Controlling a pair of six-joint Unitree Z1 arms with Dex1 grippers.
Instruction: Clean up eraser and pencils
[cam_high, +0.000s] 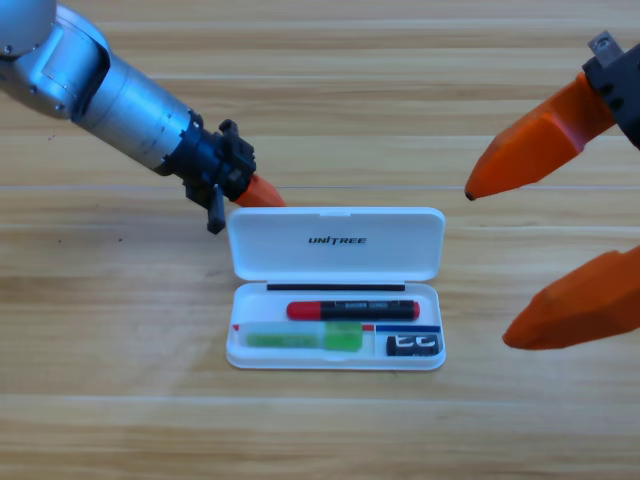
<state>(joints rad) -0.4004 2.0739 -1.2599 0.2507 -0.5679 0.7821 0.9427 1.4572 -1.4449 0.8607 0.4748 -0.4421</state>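
White case (335, 243) lies open mid-desk (120, 400); inside it I count two pencils, one red-and-black (352, 309), one pale green (304, 339), and one eraser (414, 345) at the tray's right end. My left claw (258, 192) sits at the lid's upper left corner, grip unclear. My right claw (500, 265), spread wide, waits right of the case

pencils (352, 309): 2 (one red-black, one green) | eraser (413, 345): 1 | case (336, 245): 1
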